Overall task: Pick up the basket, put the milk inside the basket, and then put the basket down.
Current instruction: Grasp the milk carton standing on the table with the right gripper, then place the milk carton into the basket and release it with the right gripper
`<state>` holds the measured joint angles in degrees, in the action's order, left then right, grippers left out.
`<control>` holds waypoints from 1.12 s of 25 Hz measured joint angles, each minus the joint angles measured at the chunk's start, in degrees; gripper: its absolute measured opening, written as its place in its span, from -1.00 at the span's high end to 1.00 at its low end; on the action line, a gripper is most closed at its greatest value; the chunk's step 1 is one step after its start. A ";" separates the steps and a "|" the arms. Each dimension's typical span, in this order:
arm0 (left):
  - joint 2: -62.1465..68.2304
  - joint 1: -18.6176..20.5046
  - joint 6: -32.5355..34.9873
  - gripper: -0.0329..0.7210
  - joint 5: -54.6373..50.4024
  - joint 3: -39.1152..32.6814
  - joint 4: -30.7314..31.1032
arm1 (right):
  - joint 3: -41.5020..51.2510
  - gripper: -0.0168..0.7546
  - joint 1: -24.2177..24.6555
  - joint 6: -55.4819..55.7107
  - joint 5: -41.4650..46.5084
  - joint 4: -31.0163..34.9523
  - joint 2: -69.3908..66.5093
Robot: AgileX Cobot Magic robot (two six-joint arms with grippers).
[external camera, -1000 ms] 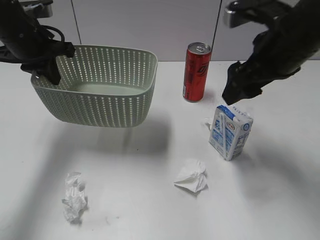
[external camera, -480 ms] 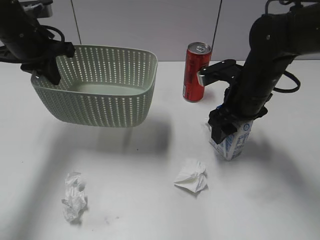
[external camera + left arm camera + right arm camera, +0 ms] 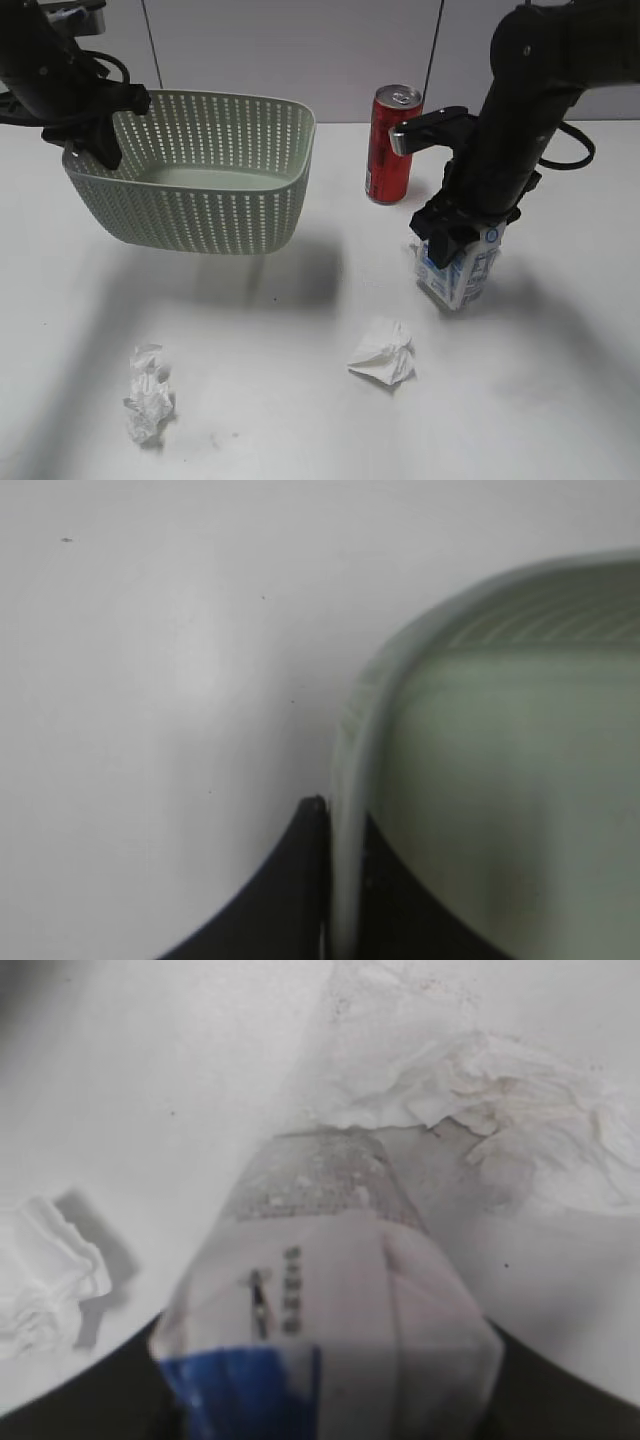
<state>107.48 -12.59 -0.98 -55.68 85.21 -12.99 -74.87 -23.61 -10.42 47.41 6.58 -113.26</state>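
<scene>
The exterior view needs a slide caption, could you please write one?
Left gripper holds the sage-green perforated plastic basket aloft while the right gripper closes around the white-and-blue milk carton.

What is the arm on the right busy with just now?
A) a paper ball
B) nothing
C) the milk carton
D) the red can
C: the right tool sits down over the top of the milk carton, which fills the right wrist view; the red can stands apart.

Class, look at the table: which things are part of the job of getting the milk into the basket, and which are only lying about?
Part of the job: basket, held up by the left gripper; milk, with the right gripper around its top.

Lying about: red can; paper ball in front of the milk; paper ball at front left.
</scene>
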 joint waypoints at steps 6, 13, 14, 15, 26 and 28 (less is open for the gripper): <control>0.00 0.00 0.00 0.95 0.05 0.00 0.00 | -9.30 0.12 -0.07 0.24 11.25 1.51 1.93; 0.00 0.00 0.00 0.95 0.82 0.00 -0.04 | -27.24 0.13 -3.72 2.13 21.76 1.71 3.58; 0.00 0.00 0.00 0.95 1.24 0.00 -0.04 | -30.09 0.13 -4.66 2.53 21.88 1.78 3.58; 0.00 0.00 0.00 0.95 1.51 0.00 -0.04 | -32.45 0.13 -5.84 2.95 21.96 1.78 3.58; 0.00 -0.10 0.00 0.95 2.46 0.00 -0.23 | -46.35 0.13 -14.86 4.35 18.02 3.07 -2.86; 0.00 -0.31 0.00 0.95 2.46 0.00 -0.17 | -47.15 0.13 -14.92 4.20 16.94 3.65 -6.83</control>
<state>107.48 -12.90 -0.98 -53.22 85.21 -13.16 -122.01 -38.54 -6.22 64.35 10.23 -120.10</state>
